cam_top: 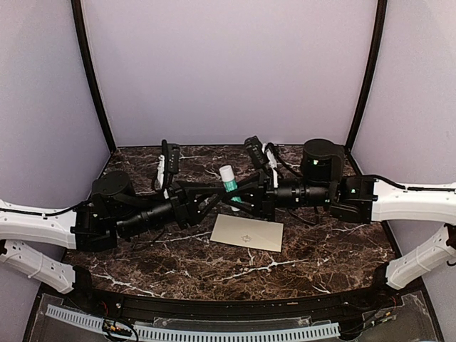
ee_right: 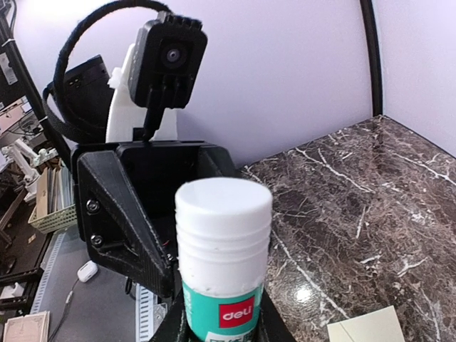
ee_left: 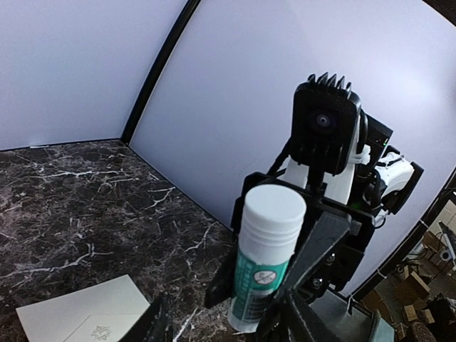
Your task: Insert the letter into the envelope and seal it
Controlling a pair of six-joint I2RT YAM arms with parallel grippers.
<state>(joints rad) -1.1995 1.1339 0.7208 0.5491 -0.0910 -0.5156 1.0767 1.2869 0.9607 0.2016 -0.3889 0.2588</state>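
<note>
— What is lying on the dark, white-veined marble desk point(cam_top: 320, 256)?
— The envelope point(cam_top: 247, 233), flat pale paper with diagonal seams, is resting near the middle.
— And above it?
— The right hand point(ee_right: 217, 324) is reaching in from the right, clenching an upright round glue stick point(cam_top: 228, 178) with its ribbed white cap point(ee_right: 223, 214) on top. The left hand point(ee_left: 224, 331) is facing it from the left; I cannot tell its grip.
</note>
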